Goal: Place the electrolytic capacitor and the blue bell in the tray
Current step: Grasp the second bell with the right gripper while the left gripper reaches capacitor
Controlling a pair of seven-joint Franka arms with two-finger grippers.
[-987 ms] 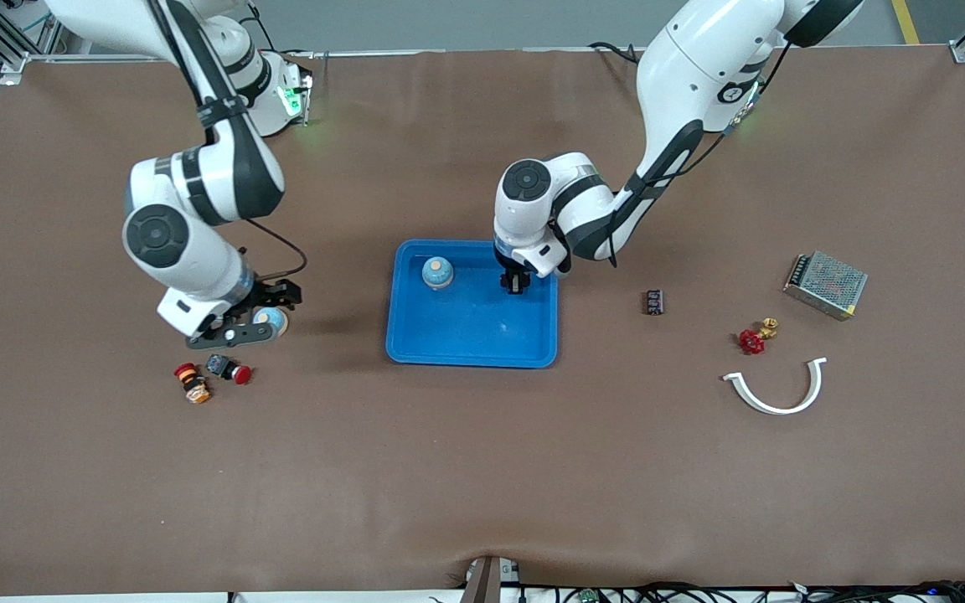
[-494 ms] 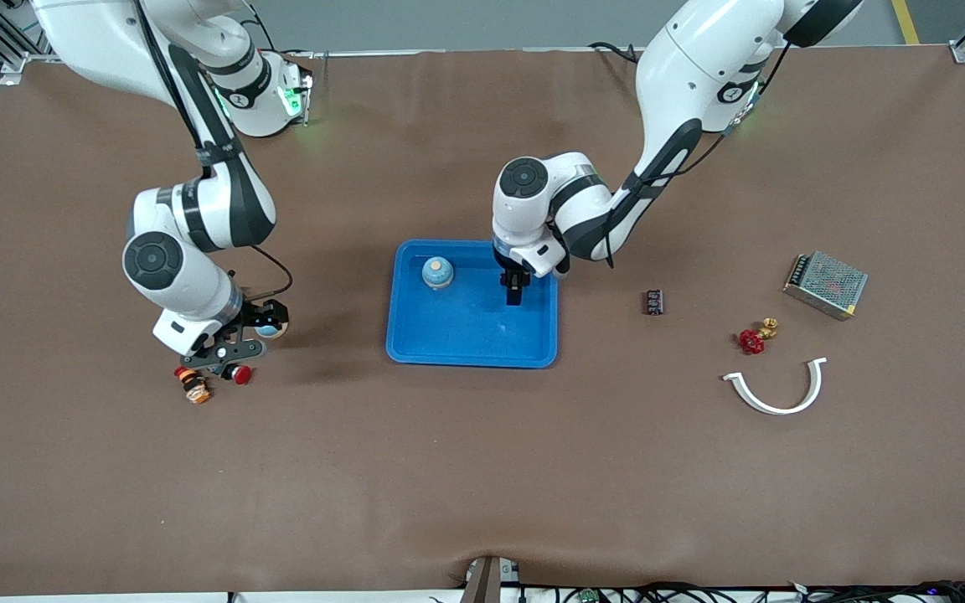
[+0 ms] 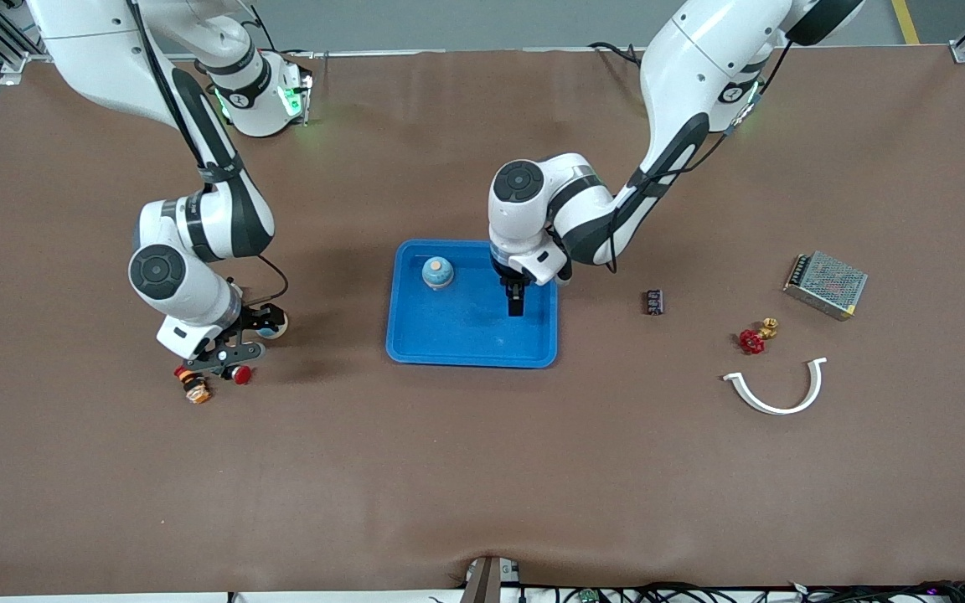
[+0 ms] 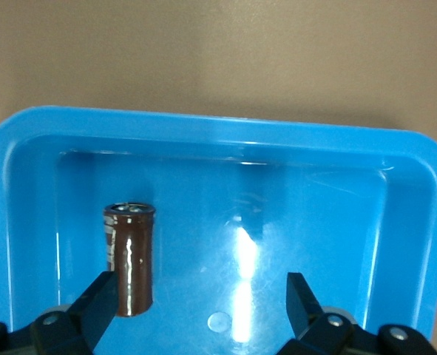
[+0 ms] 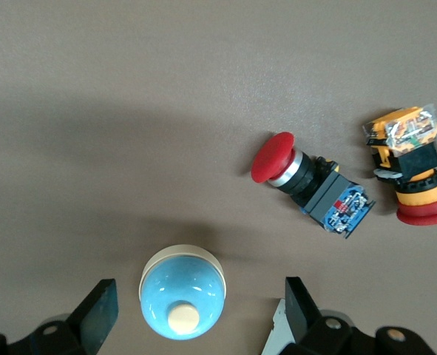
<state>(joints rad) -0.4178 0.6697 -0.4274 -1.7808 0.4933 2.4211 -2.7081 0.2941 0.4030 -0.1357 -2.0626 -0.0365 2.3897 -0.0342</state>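
The blue tray lies mid-table. In it, at its corner farthest from the front camera toward the right arm's end, sits one blue bell. My left gripper hangs above the tray, open. The brown electrolytic capacitor lies on its side on the tray floor. A second blue bell with a cream button rests on the table below the open fingers of my right gripper. The front view shows that bell partly under the right gripper.
Two red push buttons lie beside the right gripper. Toward the left arm's end lie a small black part, a red valve handle, a brass fitting, a white curved strip and a mesh-covered metal box.
The left gripper has opened and let go of the capacitor in the tray. The right gripper has moved down toward the bell on the table.
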